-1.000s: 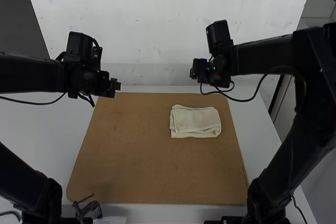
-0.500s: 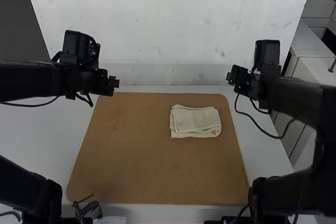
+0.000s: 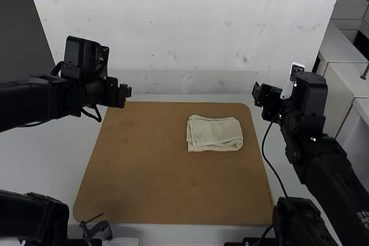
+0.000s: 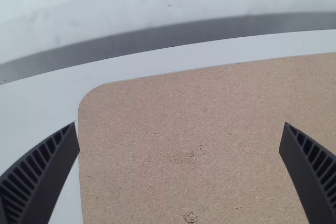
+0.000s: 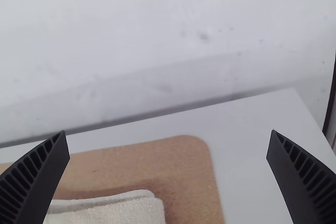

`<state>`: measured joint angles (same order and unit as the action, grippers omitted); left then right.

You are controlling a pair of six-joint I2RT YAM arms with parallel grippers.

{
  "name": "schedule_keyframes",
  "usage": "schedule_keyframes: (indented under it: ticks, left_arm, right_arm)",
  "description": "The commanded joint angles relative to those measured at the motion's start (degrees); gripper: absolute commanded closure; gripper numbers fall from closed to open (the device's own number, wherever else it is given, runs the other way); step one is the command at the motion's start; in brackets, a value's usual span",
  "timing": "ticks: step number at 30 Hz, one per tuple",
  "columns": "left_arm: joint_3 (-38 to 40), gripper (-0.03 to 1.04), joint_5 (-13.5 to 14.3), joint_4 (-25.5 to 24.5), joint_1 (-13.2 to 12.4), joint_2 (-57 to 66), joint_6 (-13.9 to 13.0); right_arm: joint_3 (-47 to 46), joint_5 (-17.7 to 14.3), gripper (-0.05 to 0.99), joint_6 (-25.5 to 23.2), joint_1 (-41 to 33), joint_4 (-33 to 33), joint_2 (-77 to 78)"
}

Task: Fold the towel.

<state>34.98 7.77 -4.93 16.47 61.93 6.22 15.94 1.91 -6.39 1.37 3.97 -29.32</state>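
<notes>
The cream towel [image 3: 214, 133] lies folded in layers into a small rectangle on the brown board's right half, its layered edges slightly offset. My left gripper [image 3: 125, 93] hangs over the board's far left corner, away from the towel. Beyond the board's far right corner is my right gripper [image 3: 257, 91], up and to the right of the towel. In the left wrist view, my left gripper [image 4: 179, 137] is wide open over bare board. The right wrist view has my right gripper [image 5: 167, 145] wide open, holding nothing, with part of the towel [image 5: 115, 212] below.
The brown board [image 3: 138, 165] rests on a white table [image 3: 69, 159]. A pale wall [image 3: 173, 27] rises behind the table's far edge. At the near left edge of the board sits a small black clamp [image 3: 97, 230].
The right arm has swung to the right, carrying its gripper away from above the towel's far side. The left arm has shifted slightly. The towel lies as before.
</notes>
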Motion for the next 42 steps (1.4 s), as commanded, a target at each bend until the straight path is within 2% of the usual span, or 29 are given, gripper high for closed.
schedule_keyframes:
  ticks: [1, 3, 7, 10, 20, 27, 30, 34, 36, 38, 42]
  left_arm:
    - [-0.35, 0.03, 0.93, -0.17, 0.23, -4.89, -0.68]
    - [-0.70, 0.03, 1.37, -1.22, 0.41, -7.53, -0.68]
    - [-2.64, 0.03, 3.92, -1.75, 2.25, -10.60, -0.59]
    - [-3.43, 0.03, 4.53, -2.81, 2.60, -14.65, -0.59]
    - [-3.52, 0.04, 10.34, -6.67, 7.26, -28.45, -0.15]
    - [-3.52, 0.04, 13.32, -12.30, 7.88, -35.04, 1.16]
    - [-1.32, 0.04, 13.41, -16.43, 4.62, -35.83, 1.87]
    - [0.53, 0.04, 13.32, -19.24, -2.23, -39.70, 3.71]
    - [0.26, 0.04, 12.09, -20.47, -6.10, -43.74, 5.21]
    - [-1.23, 0.04, 11.30, -20.74, -9.09, -47.34, 5.38]
    - [-4.13, 0.04, 10.69, -20.65, -12.87, -53.05, 5.65]
  right_arm:
    - [-1.97, 3.01, -0.03, 0.33, 0.39, 0.16, 4.54]
    - [-3.55, 3.36, -0.03, 0.33, 0.39, -0.01, 8.23]
    - [-5.75, 8.19, -0.03, -0.11, 0.13, -2.82, 17.90]
    - [-6.54, 10.66, -0.03, -1.17, -0.05, -3.62, 21.76]
    - [-9.79, 11.18, -0.03, -1.17, -1.98, -5.64, 28.88]
    - [-9.79, 11.10, -0.03, -0.81, -1.63, -5.64, 29.50]
    - [-10.14, 10.83, -0.03, -0.46, -1.45, -5.29, 29.41]
    - [-10.14, 10.30, -0.03, -0.46, -1.45, -4.58, 29.50]
    - [-10.32, 10.04, -0.03, -0.46, -1.45, -4.14, 29.41]
    - [-10.41, 9.69, -0.03, -0.29, -1.45, -3.97, 29.41]
    - [-10.41, 9.34, -0.03, 0.33, -1.45, -3.88, 29.41]
